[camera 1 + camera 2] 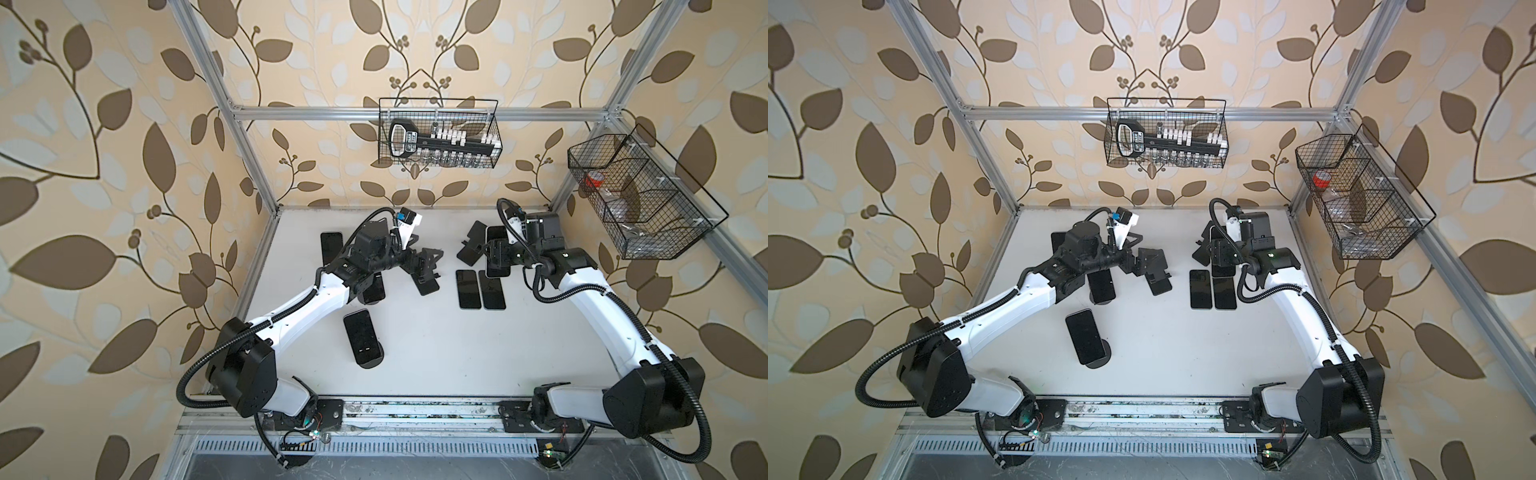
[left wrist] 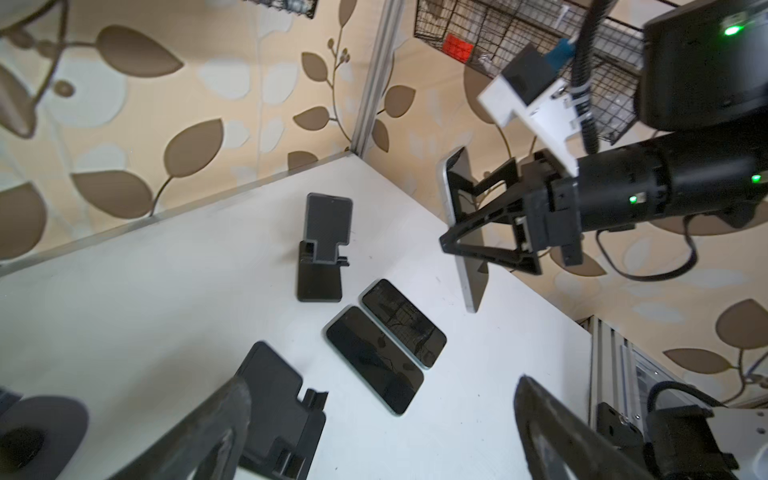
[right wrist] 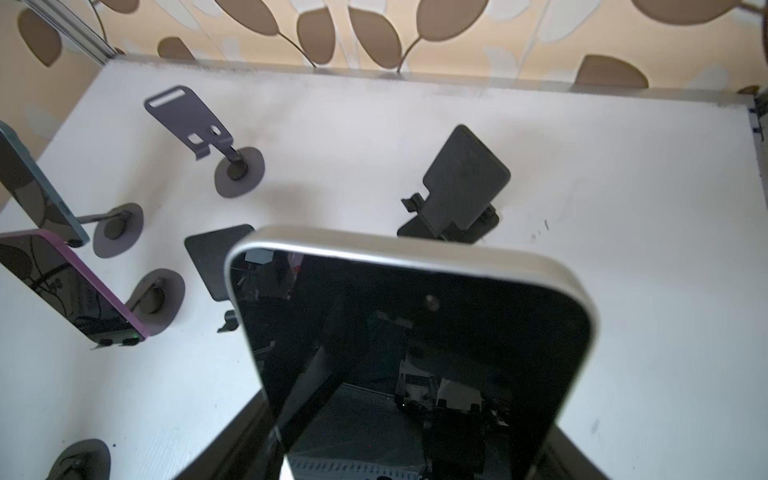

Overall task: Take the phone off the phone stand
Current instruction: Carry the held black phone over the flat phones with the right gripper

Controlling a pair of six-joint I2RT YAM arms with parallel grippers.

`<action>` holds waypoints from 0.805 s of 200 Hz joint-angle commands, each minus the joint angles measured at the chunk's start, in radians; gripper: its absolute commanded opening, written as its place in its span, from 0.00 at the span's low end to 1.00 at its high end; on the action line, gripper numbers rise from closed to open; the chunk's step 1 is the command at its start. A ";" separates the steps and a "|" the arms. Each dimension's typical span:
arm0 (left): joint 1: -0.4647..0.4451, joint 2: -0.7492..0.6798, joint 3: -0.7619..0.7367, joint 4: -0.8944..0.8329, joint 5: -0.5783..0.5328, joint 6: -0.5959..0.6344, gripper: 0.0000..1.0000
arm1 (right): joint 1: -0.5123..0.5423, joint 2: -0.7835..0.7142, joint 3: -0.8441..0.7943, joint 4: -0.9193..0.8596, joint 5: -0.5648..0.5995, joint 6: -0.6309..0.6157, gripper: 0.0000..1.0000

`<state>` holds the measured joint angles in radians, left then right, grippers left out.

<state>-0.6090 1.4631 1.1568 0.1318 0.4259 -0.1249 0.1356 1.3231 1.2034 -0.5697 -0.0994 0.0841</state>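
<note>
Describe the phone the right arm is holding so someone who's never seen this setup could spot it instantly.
On the white table, look to the far right corner near the side wire basket. There the right gripper is shut on a phone, just behind two phones lying flat together. Unlike them, it has a silver frame and is gripped.
</note>
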 commanded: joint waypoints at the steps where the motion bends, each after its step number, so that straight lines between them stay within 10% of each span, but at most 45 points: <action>1: -0.031 0.043 0.050 0.005 0.093 0.034 0.99 | -0.015 0.006 -0.040 -0.052 0.018 -0.021 0.58; 161: -0.195 0.077 0.018 -0.161 0.022 0.166 0.99 | -0.145 0.163 -0.134 0.002 0.259 -0.044 0.58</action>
<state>-0.7910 1.5478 1.1782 -0.0349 0.4721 0.0223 0.0193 1.4471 1.0752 -0.6098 0.1471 0.0368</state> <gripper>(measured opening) 0.987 0.717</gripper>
